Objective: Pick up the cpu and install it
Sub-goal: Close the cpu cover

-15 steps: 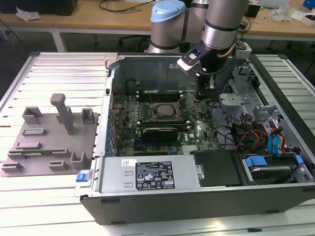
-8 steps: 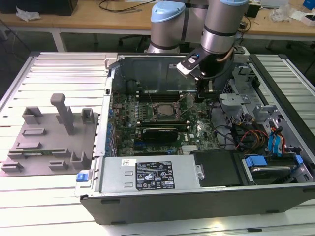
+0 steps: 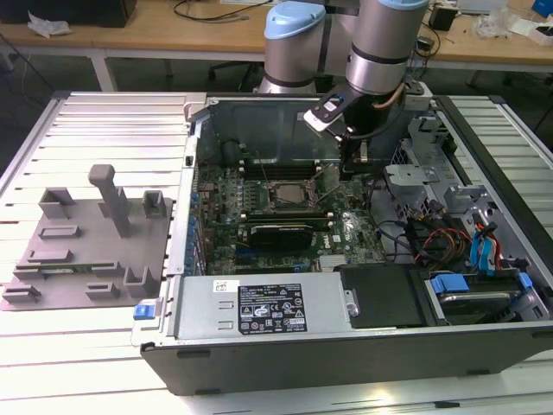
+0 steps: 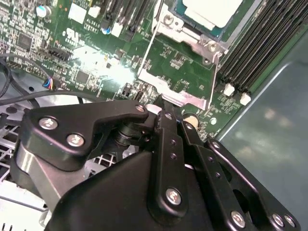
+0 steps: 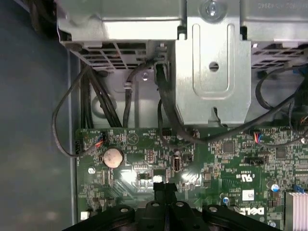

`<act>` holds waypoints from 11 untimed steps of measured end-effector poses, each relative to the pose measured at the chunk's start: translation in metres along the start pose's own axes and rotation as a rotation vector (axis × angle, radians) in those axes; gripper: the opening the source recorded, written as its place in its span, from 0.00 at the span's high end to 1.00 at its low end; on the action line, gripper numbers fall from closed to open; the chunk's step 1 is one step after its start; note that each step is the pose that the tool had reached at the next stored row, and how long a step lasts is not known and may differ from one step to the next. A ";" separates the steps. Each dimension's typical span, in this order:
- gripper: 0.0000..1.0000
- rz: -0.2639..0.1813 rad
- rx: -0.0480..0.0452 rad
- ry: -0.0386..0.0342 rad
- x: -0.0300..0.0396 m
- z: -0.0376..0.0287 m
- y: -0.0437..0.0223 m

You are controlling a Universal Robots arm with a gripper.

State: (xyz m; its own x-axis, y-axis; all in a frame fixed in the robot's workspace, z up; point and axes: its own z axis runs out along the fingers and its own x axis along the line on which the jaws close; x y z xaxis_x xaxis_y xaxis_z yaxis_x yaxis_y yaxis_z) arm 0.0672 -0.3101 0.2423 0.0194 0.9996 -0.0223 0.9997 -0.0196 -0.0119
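The cpu (image 4: 211, 10), a pale silvery square, lies in the motherboard socket in the second wrist view. A metal socket frame (image 4: 179, 67) lies open beside it, with green board showing through its window. My gripper (image 4: 165, 103) hangs just past that frame's outer edge, and its black fingers (image 4: 168, 139) are pressed together with nothing visible between them. In the exterior view the gripper (image 3: 350, 162) is low inside the open computer case, to the exterior view's right of the socket (image 3: 281, 194). The fingertips (image 5: 166, 186) hover over the green board in the first wrist view.
A grey fixture tray (image 3: 86, 251) with posts lies on the table at the exterior view's left. The case holds a power supply (image 3: 268, 311), a metal drive cage (image 5: 211, 62), black cables (image 5: 96, 96) and a coin battery (image 5: 113, 157). Memory slots (image 4: 260, 43) flank the socket.
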 end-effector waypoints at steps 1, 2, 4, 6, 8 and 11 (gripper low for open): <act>0.89 0.000 -0.0006 0.0000 -0.0001 0.0000 -0.0031; 0.89 0.001 -0.0015 -0.0001 -0.0002 0.0000 -0.0062; 0.89 0.002 -0.0028 0.0000 -0.0002 0.0000 -0.0098; 0.89 0.002 -0.0040 0.0000 -0.0003 0.0000 -0.0132; 0.89 0.003 -0.0052 0.0000 -0.0004 -0.0001 -0.0165; 0.89 0.003 -0.0084 0.0002 -0.0005 -0.0001 -0.0261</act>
State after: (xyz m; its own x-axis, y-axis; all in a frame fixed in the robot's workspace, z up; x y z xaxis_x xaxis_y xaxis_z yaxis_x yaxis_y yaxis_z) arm 0.0411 -0.3101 0.2428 0.0225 0.9995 -0.0222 0.9997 -0.0225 -0.0035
